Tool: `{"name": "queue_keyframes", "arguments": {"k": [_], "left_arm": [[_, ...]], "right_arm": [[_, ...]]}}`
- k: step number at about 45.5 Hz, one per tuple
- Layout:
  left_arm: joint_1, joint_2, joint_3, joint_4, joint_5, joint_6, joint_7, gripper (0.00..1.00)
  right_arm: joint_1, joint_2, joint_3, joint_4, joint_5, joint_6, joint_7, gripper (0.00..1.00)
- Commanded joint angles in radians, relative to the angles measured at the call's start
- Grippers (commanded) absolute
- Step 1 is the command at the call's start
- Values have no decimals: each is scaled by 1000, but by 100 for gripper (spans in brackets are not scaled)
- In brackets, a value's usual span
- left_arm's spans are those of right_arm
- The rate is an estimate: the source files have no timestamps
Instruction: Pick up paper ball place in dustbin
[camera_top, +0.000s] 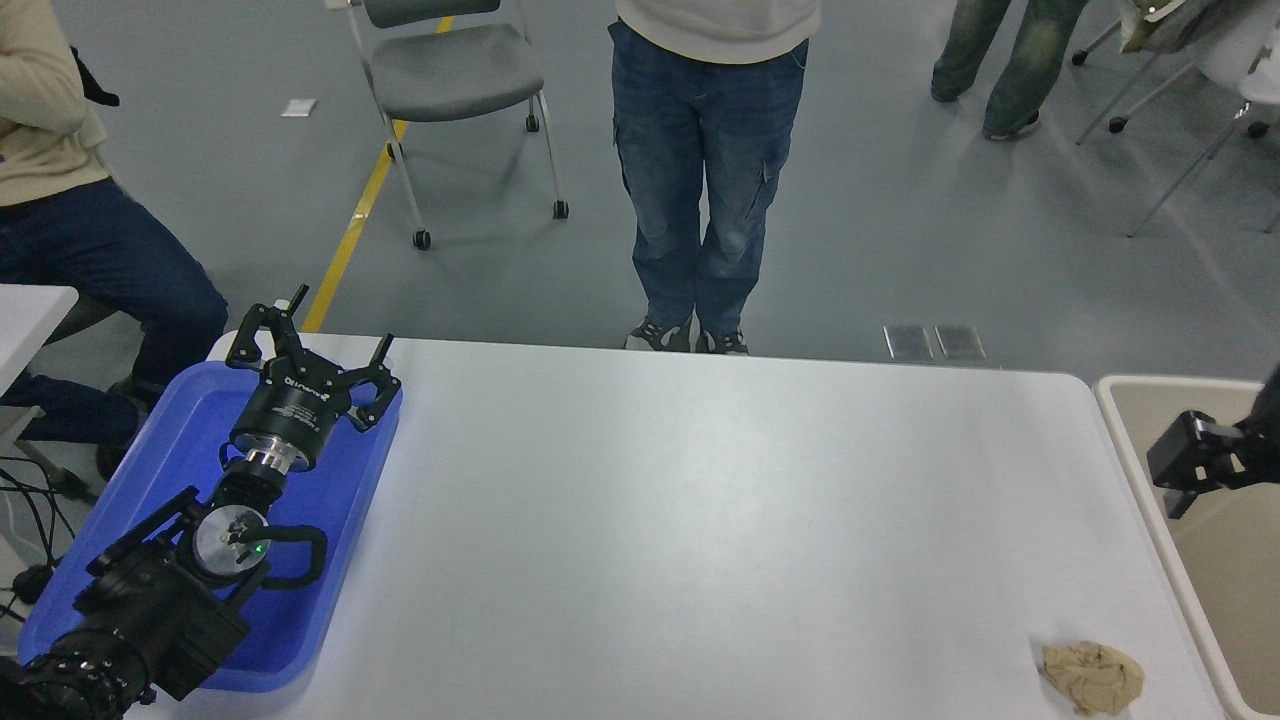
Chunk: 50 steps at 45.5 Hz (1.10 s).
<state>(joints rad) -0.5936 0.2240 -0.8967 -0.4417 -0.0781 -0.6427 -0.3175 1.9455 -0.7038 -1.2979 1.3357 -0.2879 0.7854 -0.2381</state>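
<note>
The paper ball (1092, 677) is a small crumpled wad of tan-brown paper, wrinkled all over, with an irregular outline and a blunt corner at its left end. It lies a little flattened rather than round, its long axis running roughly left to right across the tabletop (700, 520), the right end dipping slightly toward the near edge. It sits alone at the near right corner of the tabletop, close to the pale rim of the dustbin (1130, 440) but not touching it.

The right gripper (1185, 465) comes in from the right edge of the picture and hangs over the dustbin's left rim, well apart from the paper ball, which lies nearer the camera and slightly to the left of it. Only the blocky black front part of this gripper shows; whether its jaws are apart or together cannot be told.

The left gripper (305, 350) is parked at the lower left over the far end of a shallow blue tray (150, 450), its jaws spread apart and holding nothing. The paper ball is far to the right of these jaws, across nearly the whole tabletop.

Beyond the far edge a person in blue jeans (705, 180) stands facing the tabletop, and a grey chair (455, 70) stands on the floor to their right.
</note>
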Motion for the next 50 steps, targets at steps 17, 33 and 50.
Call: {"name": "queue_keyframes", "arguments": {"k": [17, 33, 50], "left_arm": [[0, 0, -1, 0, 0, 0, 0, 100], [0, 0, 1, 0, 0, 0, 0, 100], [0, 0, 1, 0, 0, 0, 0, 100]], "right_arm": [[-505, -63, 316, -73, -77, -337, 2, 99], [-680, 7, 427, -133, -80, -529, 8, 99], [-700, 10, 434, -138, -91, -529, 8, 99]]}}
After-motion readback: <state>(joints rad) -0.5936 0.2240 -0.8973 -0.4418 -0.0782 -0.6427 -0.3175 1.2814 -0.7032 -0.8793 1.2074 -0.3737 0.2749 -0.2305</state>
